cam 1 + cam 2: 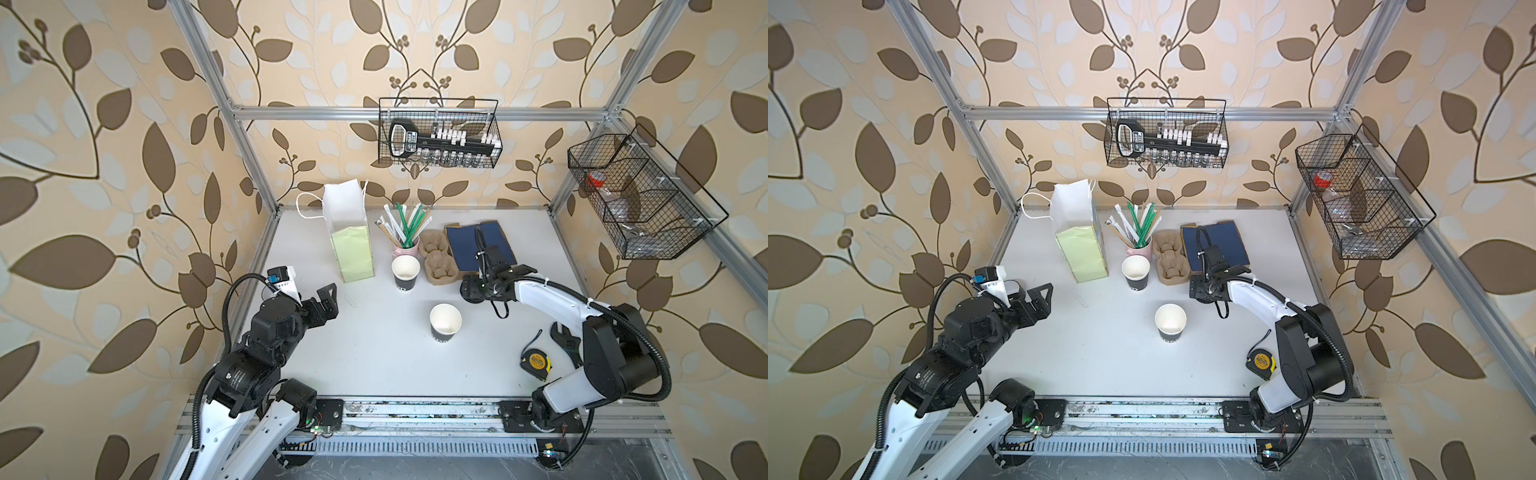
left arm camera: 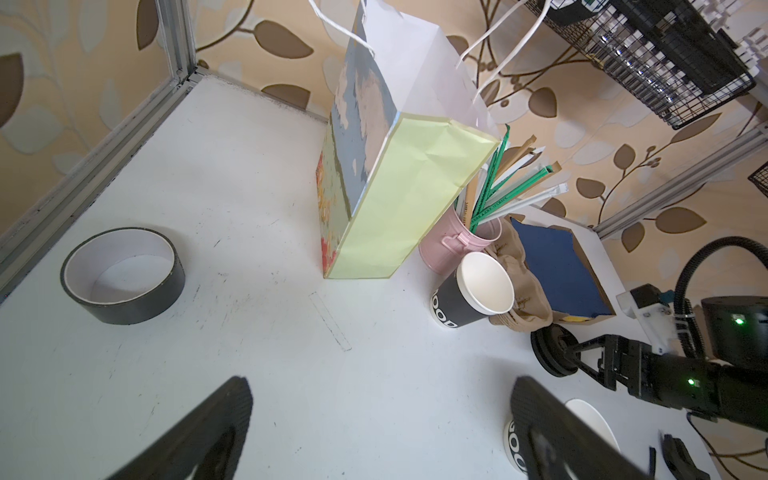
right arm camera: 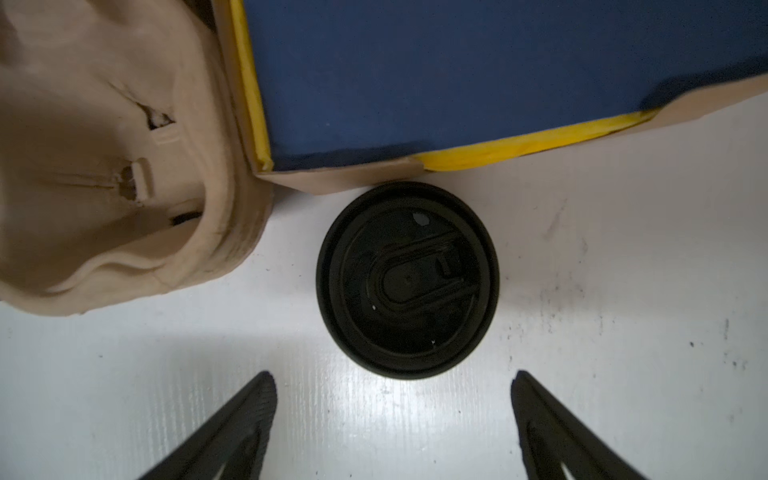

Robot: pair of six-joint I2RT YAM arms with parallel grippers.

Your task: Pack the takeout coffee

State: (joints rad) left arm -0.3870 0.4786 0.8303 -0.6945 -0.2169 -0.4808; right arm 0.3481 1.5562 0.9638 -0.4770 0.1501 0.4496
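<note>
right wrist view: the right gripper (image 3: 392, 376) hangs low over the white table (image 3: 602, 291). its two fingers are spread wide and grasp nothing. just beyond the tips a flat black lid (image 3: 407, 280) lies on the table, close up against a cardboard box (image 3: 457, 75) with a blue inside; whether lid and box touch i cannot tell. a brown pulp cup carrier (image 3: 108, 166) sits beside the box.

left wrist view: the left gripper (image 2: 380, 382) is released too, its fingers wide apart over bare table. the far cup (image 2: 453, 303), black paper with white lettering, stands upright and empty. it is close against the carrier and just in front of a pink cup of straws (image 2: 457, 245). the near cup (image 2: 592, 415) is partly hidden behind a finger. a paper bag (image 2: 415, 187) stands upright next to the pink cup. a roll of dark tape (image 2: 122, 276) lies well apart from it. the right gripper's tips sit by the lid, not closed on it.

both top views: the far cup (image 1: 405, 272) stands between the bag and the carrier, outside the bag. the near cup (image 1: 1170, 322) stands alone toward the middle of the table, apart from both grippers. the left gripper is at the table's left side, clear of the bag. a yellow tape measure (image 1: 536, 360) lies near the right arm's base.
</note>
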